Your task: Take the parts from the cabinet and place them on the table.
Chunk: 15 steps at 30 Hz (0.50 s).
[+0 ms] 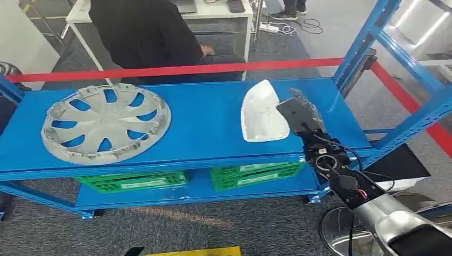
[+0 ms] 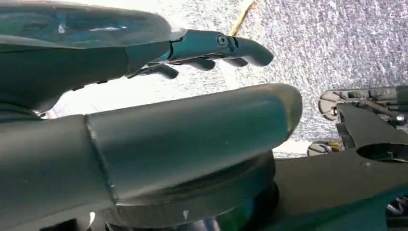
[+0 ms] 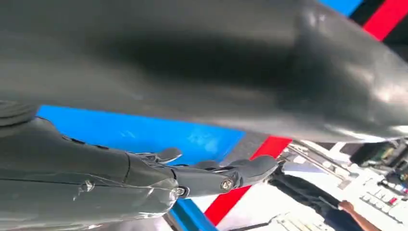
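Observation:
A silver hubcap (image 1: 105,122) lies flat on the left half of the blue cabinet shelf (image 1: 202,133). A white curved shell part (image 1: 261,112) lies on the shelf's right half. My right hand (image 1: 299,113) hovers at the right edge of the white part, fingers stretched out, and I cannot tell whether it touches the part. In the right wrist view its fingers (image 3: 202,175) and thumb are apart with blue shelf, grey floor and red tape showing between them. My left hand (image 2: 144,110) hangs over grey carpet, fingers (image 2: 216,48) straight, holding nothing.
Two green crates (image 1: 133,181) (image 1: 256,173) sit on the lower shelf. Red barrier tape (image 1: 176,69) runs behind the cabinet, where a person in dark clothes (image 1: 144,32) bends at a white desk. Blue uprights (image 1: 362,42) frame the right end.

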Each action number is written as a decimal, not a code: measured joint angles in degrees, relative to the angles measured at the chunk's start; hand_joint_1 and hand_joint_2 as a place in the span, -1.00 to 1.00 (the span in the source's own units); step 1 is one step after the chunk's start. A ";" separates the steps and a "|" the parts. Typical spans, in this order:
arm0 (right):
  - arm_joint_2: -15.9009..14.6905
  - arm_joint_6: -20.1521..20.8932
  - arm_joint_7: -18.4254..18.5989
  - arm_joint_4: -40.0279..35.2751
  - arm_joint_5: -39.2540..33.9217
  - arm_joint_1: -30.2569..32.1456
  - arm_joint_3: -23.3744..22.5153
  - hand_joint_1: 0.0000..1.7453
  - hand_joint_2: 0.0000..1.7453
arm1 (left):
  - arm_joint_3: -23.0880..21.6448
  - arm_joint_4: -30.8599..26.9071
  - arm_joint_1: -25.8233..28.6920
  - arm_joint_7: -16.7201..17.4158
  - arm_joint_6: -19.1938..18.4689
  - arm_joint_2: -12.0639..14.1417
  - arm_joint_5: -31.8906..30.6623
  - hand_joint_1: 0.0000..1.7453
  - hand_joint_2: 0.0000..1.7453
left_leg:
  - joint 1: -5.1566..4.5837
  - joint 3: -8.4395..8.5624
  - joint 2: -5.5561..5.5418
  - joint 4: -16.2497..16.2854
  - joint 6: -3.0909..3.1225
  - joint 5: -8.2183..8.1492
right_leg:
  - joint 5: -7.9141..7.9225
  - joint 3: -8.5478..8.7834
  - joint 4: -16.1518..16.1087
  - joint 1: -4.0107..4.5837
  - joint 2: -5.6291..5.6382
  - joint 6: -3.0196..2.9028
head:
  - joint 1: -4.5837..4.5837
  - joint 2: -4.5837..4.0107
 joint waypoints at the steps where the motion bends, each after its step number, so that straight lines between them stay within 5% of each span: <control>1: 0.00 0.24 0.17 0.00 0.17 -0.11 0.04 -1.00 -1.00 | 0.00 0.00 -0.03 0.00 0.00 0.02 0.00 -1.00 -1.00 | 0.03 0.24 0.05 -0.13 0.17 0.02 | -2.12 -1.96 4.09 0.06 0.01 0.04 | 0.02 0.00; 3: 0.00 0.37 0.37 0.02 0.30 0.21 0.22 -1.00 -1.00 | 0.00 0.00 -0.07 0.02 -0.02 -0.02 0.00 -1.00 -1.00 | 0.01 0.34 0.08 -0.11 0.27 -0.10 | -6.00 -7.25 14.01 0.07 0.01 0.17 | 0.00 0.00; 4: 0.00 0.59 0.54 0.02 0.65 0.57 0.44 -1.00 -1.00 | 0.00 0.00 -0.08 0.02 -0.02 -0.04 0.00 -1.00 -1.00 | 0.02 0.38 0.04 -0.10 0.28 -0.16 | -6.41 -9.24 17.11 0.06 0.01 0.20 | 0.02 0.00; 5: 0.00 0.83 1.03 0.11 1.05 0.69 0.55 -1.00 -1.00 | -0.02 0.00 -0.08 0.04 -0.02 -0.04 -0.02 -1.00 -1.00 | 0.06 0.43 -0.05 -0.09 0.25 -0.20 | -5.37 -9.48 16.82 0.03 0.01 0.16 | 0.02 0.00; 7: 0.00 2.64 2.97 0.35 2.94 0.36 0.87 -1.00 -1.00 | -0.04 0.00 -0.02 0.13 -0.17 -0.09 -0.11 -1.00 -1.00 | 0.22 0.66 -0.39 0.12 -0.13 -0.44 | 0.17 -6.37 8.63 -0.01 0.00 -0.06 | 0.02 0.00; 8: 0.00 3.45 4.04 0.54 4.10 0.06 1.20 -1.00 1.00 | -0.07 0.00 -0.04 0.15 -0.22 -0.13 -0.17 -1.00 -1.00 | 0.28 0.80 -0.50 0.34 -0.40 -0.62 | 3.02 -3.89 3.10 -0.04 0.00 -0.16 | 0.02 0.00; 9: 0.00 4.17 5.26 0.81 5.37 -0.28 1.62 -1.00 1.00 | -0.07 0.00 -0.11 0.26 -0.37 -0.13 -0.31 -1.00 -1.00 | 0.27 0.77 -0.56 0.54 -0.74 -0.79 | 3.61 -2.42 -0.72 -0.09 0.05 -0.22 | 0.02 0.00; 13: 1.09 4.92 9.42 3.61 13.69 -1.43 4.51 -1.00 1.00 | -0.57 0.00 -0.47 0.70 -0.68 -0.20 -0.50 -1.00 -1.00 | 0.16 0.74 -0.84 0.16 -2.22 -0.35 | 3.88 -2.44 -0.85 0.64 0.12 -1.92 | 0.00 0.00; 15: 2.03 4.59 10.34 5.38 17.35 -2.67 5.94 -1.00 1.00 | -0.74 0.00 -0.52 0.72 -0.68 -0.17 -0.50 -1.00 -1.00 | 0.26 0.02 -0.44 1.88 -2.90 -1.74 | 4.39 -2.19 -1.42 0.17 0.11 -2.74 | -0.02 0.00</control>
